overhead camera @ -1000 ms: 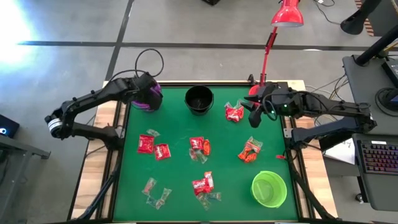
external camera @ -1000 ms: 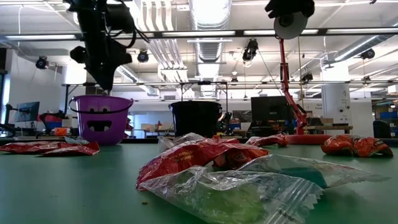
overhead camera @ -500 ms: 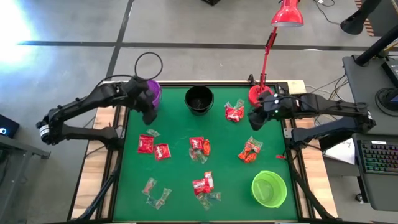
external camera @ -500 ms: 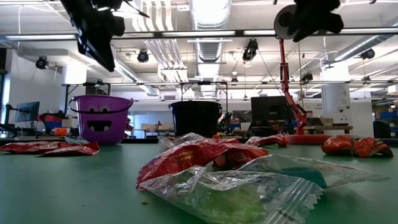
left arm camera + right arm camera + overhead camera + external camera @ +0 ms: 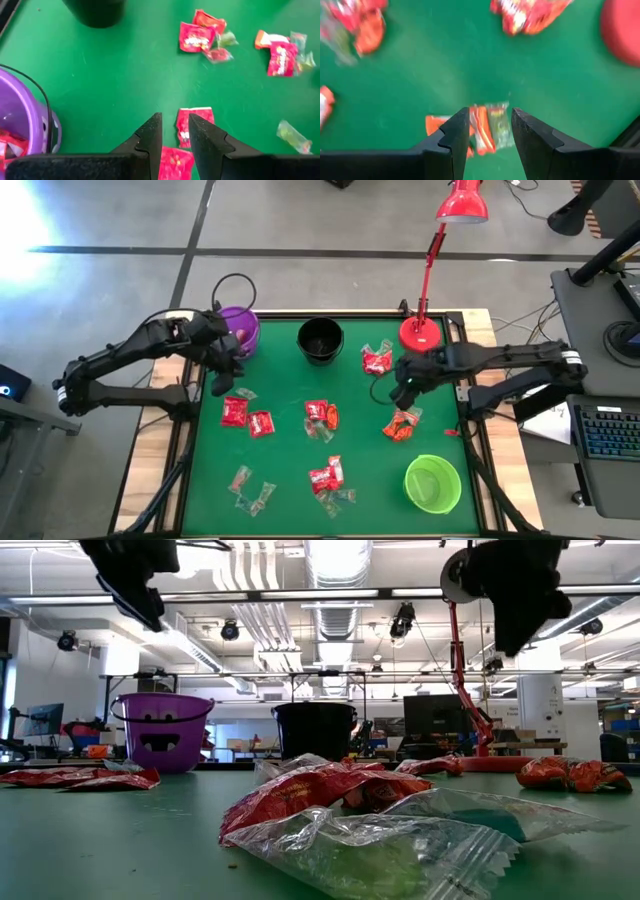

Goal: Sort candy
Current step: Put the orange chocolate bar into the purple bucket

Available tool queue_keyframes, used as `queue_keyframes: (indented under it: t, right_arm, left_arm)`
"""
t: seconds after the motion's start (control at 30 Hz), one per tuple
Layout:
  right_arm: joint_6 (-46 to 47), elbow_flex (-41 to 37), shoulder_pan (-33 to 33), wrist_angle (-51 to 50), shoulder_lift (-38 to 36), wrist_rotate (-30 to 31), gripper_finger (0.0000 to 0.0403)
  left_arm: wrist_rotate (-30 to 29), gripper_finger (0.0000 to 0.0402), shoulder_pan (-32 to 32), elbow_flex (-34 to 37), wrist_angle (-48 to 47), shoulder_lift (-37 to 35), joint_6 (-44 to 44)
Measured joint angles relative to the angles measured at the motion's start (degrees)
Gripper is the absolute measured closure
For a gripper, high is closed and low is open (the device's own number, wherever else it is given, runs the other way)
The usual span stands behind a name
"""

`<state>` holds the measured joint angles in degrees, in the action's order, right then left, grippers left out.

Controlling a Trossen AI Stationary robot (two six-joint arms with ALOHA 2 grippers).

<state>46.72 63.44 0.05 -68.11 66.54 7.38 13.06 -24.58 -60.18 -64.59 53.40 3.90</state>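
Small wrapped candies lie scattered flat on the green mat (image 5: 290, 385): two red ones (image 5: 245, 417) near the left, a red clump (image 5: 321, 416) in the middle, a red and clear clump (image 5: 377, 360) far right, an orange clump (image 5: 401, 424), and clear ones (image 5: 251, 489) near the front. My left gripper (image 5: 221, 372) hangs open and empty between the purple bowl (image 5: 240, 330) and the two red candies (image 5: 193, 125). My right gripper (image 5: 402, 394) hangs open and empty just above the orange clump (image 5: 485, 127), which shows between its fingers.
A black bowl (image 5: 320, 340) stands at the far middle and a green bowl (image 5: 432, 484) at the near right corner. The purple bowl (image 5: 22, 125) holds red candy. A red lamp's base (image 5: 420, 332) stands at the far right corner. Bare mat lies between the clumps.
My left gripper has left the space over the purple bowl and moved toward the near edge, ending close to the two red candies. My right gripper has moved from beside the lamp base toward the near edge and down, over the orange clump. No candy has shifted.
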Motion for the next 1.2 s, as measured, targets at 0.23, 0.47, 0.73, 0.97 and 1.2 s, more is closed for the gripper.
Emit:
queue_keyframes:
  t: [0.23, 0.47, 0.73, 0.97, 1.2]
  right_arm:
    - [-0.04, -2.46, 3.94, 0.13, 5.36, -0.38, 0.0266]
    - [0.17, -2.58, 6.61, 0.75, 7.71, -0.48, 0.0266]
    - [2.89, -4.53, 8.59, 1.59, 8.55, -0.93, 0.0266]
    - [6.25, -10.64, 10.42, 7.62, 8.11, -2.06, 0.0266]
    - [7.45, -14.32, 10.45, 11.27, 8.14, -2.01, 0.0266]
  left_arm:
    - [-0.02, 0.0324, 0.05, 0.00, -1.09, -2.62, 0.26]
    - [-0.02, 0.0324, 0.05, 0.00, -1.62, -3.92, 1.64]
    - [-0.04, 0.0324, 0.05, 0.00, -2.60, -4.06, 2.93]
    - [-0.09, 0.0324, 0.05, 0.00, -2.50, -4.04, 3.80]
    - [-0.13, 0.0324, 0.05, 0.00, -2.40, -3.99, 4.20]
